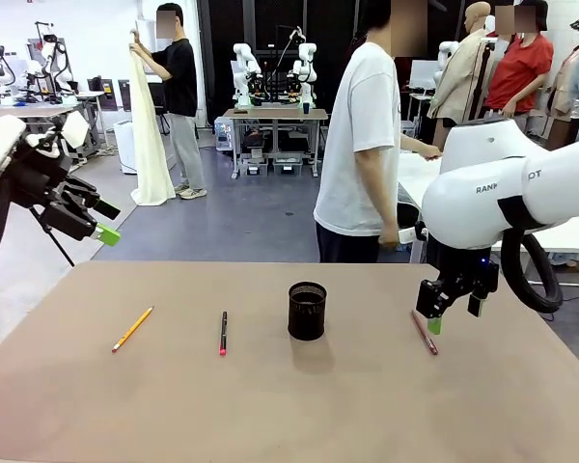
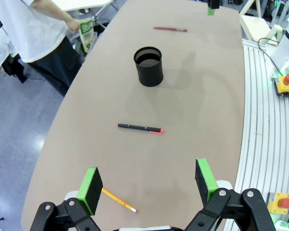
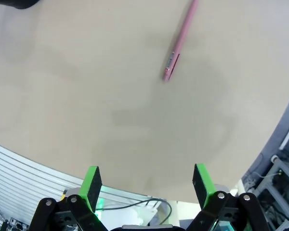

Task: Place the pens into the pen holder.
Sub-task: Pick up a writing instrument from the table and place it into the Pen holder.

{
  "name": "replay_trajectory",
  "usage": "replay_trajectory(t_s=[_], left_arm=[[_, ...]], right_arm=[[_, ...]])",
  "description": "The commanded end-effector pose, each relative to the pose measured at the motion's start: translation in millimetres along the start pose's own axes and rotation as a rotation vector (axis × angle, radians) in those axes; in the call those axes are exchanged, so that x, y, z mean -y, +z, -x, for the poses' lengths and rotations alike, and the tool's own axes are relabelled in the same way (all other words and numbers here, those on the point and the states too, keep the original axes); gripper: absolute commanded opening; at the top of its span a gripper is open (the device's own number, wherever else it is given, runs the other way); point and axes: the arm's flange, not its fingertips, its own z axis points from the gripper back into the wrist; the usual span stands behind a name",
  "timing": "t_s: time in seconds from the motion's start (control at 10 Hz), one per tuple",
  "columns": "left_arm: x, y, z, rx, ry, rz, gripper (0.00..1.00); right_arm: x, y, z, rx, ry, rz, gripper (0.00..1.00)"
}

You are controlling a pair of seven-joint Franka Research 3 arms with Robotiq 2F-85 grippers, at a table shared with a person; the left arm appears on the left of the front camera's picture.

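Observation:
The black mesh pen holder (image 1: 307, 311) (image 2: 149, 66) stands upright mid-table. Left of it lie a black pen with a red tip (image 1: 223, 333) (image 2: 139, 128) and a yellow-orange pencil (image 1: 132, 329) (image 2: 119, 200). To its right lies a dark-red pen (image 1: 425, 333) (image 2: 170, 29) (image 3: 179, 43). My right gripper (image 1: 454, 316) (image 3: 147, 180) hangs open just above and beside the dark-red pen, holding nothing. High off the table's left end, my left gripper (image 1: 106, 222) (image 2: 147, 185) is open and empty, looking down over the pencil.
A person in a white T-shirt (image 1: 362, 145) (image 2: 43, 29) stands at the far edge, turned sideways, hands off the brown table (image 1: 289, 405). Red stop buttons (image 2: 285, 83) sit on the rail beside the table.

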Motion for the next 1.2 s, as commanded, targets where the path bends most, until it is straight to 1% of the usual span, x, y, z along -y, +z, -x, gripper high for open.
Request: replay_trajectory(t_s=[0.0,0.1,0.2,0.5,0.6,0.7,0.9,1.0,1.1], left_arm=[[-1,1,-1,0.018,-0.002,0.006,1.0],[-1,1,-1,0.018,-0.002,0.006,1.0],[-1,1,-1,0.018,-0.002,0.006,1.0],[-1,1,-1,0.018,-0.002,0.006,1.0],[-1,1,-1,0.018,-0.002,0.006,1.0],[-1,1,-1,0.018,-0.002,0.006,1.0],[-1,1,-1,0.018,-0.002,0.006,1.0],[-1,1,-1,0.018,-0.002,0.006,1.0],[-1,1,-1,0.018,-0.002,0.006,1.0]], right_arm=[[0,-2,0,0.005,0.0,0.0,1.0],[-3,-29,-21,0.041,-0.082,0.021,1.0],[-7,-46,-30,0.078,-0.131,0.029,1.0],[-4,-75,-45,0.06,-0.189,0.043,1.0],[-2,-85,-55,0.072,-0.227,0.085,1.0],[3,-93,-60,0.075,-0.26,0.097,1.0],[23,-109,-81,0.107,-0.299,0.071,1.0],[28,-114,-91,0.115,-0.321,0.066,1.0],[34,-117,-101,0.094,-0.348,0.036,1.0]])
